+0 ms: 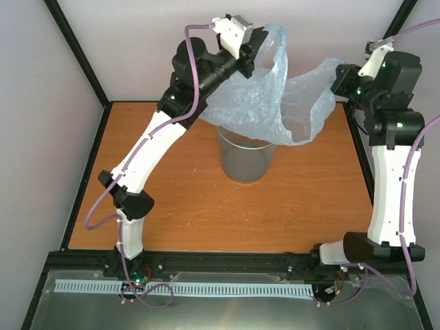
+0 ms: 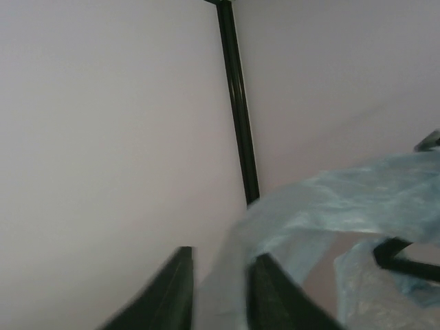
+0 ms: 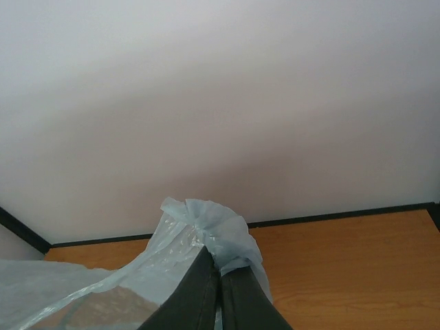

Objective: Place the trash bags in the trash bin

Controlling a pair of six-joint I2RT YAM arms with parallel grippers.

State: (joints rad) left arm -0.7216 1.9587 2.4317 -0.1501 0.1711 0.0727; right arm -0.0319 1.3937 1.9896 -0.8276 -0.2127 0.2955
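A thin translucent blue trash bag (image 1: 275, 103) hangs spread between my two grippers, its bottom sagging over the mouth of the round translucent grey trash bin (image 1: 244, 161) in the middle of the table. My left gripper (image 1: 260, 49) is raised at the bag's left top edge. In the left wrist view its jaws (image 2: 223, 258) stand apart, with bag film (image 2: 344, 199) lying between them and over the right finger. My right gripper (image 1: 337, 79) holds the bag's right top edge. In the right wrist view it (image 3: 220, 258) is shut on a bunched bit of the bag (image 3: 206, 223).
The bin stands on a wooden table (image 1: 172, 206) framed by black posts and pale walls. The table's back edge and wall show in the right wrist view (image 3: 344, 261). A black frame post (image 2: 237, 103) runs up behind the left gripper.
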